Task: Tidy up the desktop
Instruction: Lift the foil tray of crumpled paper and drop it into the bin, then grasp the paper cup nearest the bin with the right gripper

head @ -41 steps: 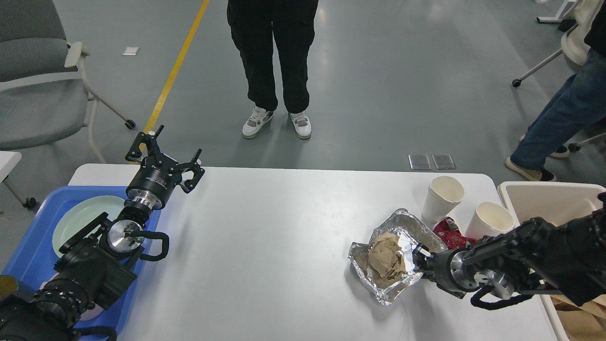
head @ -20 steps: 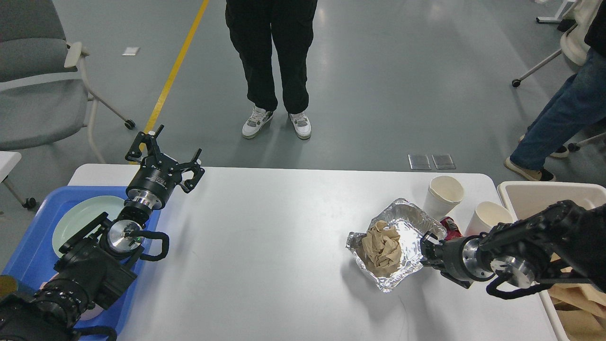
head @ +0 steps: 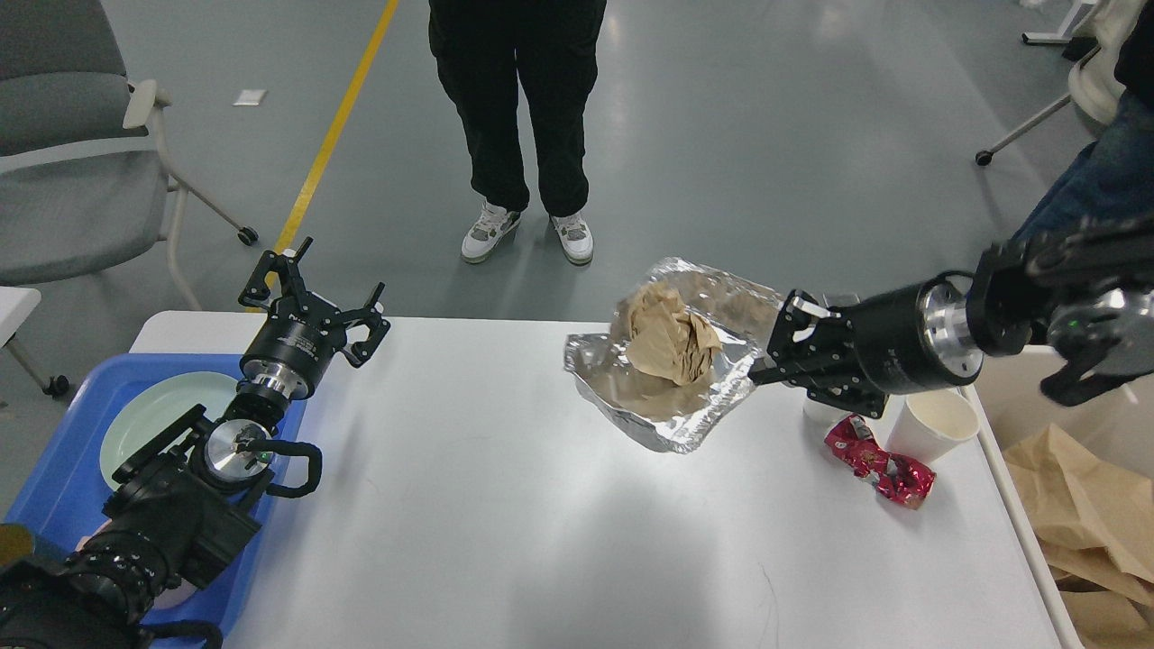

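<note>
The white desktop (head: 505, 505) fills the lower middle of the head view. My right gripper (head: 766, 351) is shut on the right rim of a crumpled foil tray (head: 667, 410) and holds it in the air above the desktop's middle. Crumpled brown paper (head: 667, 338) lies in the foil tray. A red wrapper (head: 879, 460) lies on the desktop below the right arm, next to a white paper cup (head: 933, 424). A second cup is mostly hidden behind the right gripper. My left gripper (head: 311, 288) is open and empty above the desktop's far left corner.
A blue tray (head: 63, 451) with a pale green plate (head: 149, 419) sits at the left edge under my left arm. A beige bin (head: 1082, 505) with brown paper stands at the right edge. A person (head: 518, 108) stands beyond the desktop; a grey chair (head: 72, 153) is at far left.
My right gripper has lifted the foil tray with the brown paper off the desktop and carried it up and left. The red wrapper now shows fully. The left arm has not moved.
</note>
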Tool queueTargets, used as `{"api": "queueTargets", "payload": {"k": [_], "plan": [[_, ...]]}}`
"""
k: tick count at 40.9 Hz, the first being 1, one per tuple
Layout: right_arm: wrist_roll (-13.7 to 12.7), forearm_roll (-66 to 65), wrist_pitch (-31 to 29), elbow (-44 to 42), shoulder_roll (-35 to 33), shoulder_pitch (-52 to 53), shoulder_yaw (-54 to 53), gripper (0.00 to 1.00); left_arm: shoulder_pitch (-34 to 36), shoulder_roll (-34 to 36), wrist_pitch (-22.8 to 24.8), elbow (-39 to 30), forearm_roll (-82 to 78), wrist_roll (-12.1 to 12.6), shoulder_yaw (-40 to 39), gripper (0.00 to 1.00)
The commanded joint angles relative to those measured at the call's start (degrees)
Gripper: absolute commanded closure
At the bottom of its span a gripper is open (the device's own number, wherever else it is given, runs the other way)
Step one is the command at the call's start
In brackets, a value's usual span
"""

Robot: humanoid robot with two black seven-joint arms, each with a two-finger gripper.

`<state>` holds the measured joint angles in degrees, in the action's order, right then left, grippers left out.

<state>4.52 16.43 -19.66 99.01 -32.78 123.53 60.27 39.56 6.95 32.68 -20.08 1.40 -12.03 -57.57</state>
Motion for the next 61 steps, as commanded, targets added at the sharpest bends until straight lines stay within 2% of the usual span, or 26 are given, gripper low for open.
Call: {"api": "queueTargets", "payload": {"k": [1, 7, 13, 18, 25, 32, 44, 47, 52, 55, 61], "plan": [[-0.12, 0.0, -10.3, 0.13, 1.49, 9.26, 0.38, 1.0, 0.08, 0.0, 0.01, -0.05, 0.0, -0.01, 0.0, 0.03], [-0.3, -1.13, -10.22, -0.92, 2.64, 9.97, 0.82, 1.0, -0.01, 0.0, 0.01, 0.04, 0.0, 0.07, 0.0, 0.03], [-0.3, -6.06, -7.76, -4.87, 1.67, 5.77, 6.17, 1.0, -0.01, 0.0, 0.01, -0.05, 0.0, -0.01, 0.0, 0.03], [-0.21, -6.85, -6.97, -15.14, -3.59, -3.46, 8.99, 1.0, -0.01, 0.0, 0.01, -0.05, 0.0, -0.01, 0.0, 0.03], [-0.3, -6.76, -6.7, -34.38, -9.84, -18.22, 8.47, 1.0, 0.08, 0.0, 0.01, -0.05, 0.0, -0.01, 0.0, 0.03], [-0.3, -4.92, -6.09, -52.05, -12.65, -33.69, 5.92, 1.0, -0.01, 0.0, 0.01, -0.05, 0.0, -0.01, 0.0, 0.03], [-0.91, 1.76, -5.74, -73.5, -12.48, -60.85, -8.4, 1.0, 0.08, 0.0, 0.01, -0.05, 0.0, 0.07, 0.0, 0.03], [-1.88, 2.82, -3.29, -78.34, -11.69, -69.02, -12.36, 1.0, -0.01, 0.0, 0.01, -0.05, 0.0, -0.01, 0.0, 0.03], [-3.54, 2.82, 3.04, -82.3, -8.09, -75.89, -15.79, 1.0, -0.01, 0.0, 0.01, -0.05, 0.0, -0.01, 0.0, 0.03], [-5.65, 2.82, 8.66, -85.03, -5.19, -79.14, -16.5, 1.0, -0.01, 0.0, 0.01, -0.05, 0.0, -0.01, 0.0, 0.03], [-10.4, 2.82, 14.38, -87.85, -1.59, -82.14, -16.5, 1.0, 0.08, 0.0, 0.01, -0.05, 0.0, -0.01, 0.0, 0.03]]}}
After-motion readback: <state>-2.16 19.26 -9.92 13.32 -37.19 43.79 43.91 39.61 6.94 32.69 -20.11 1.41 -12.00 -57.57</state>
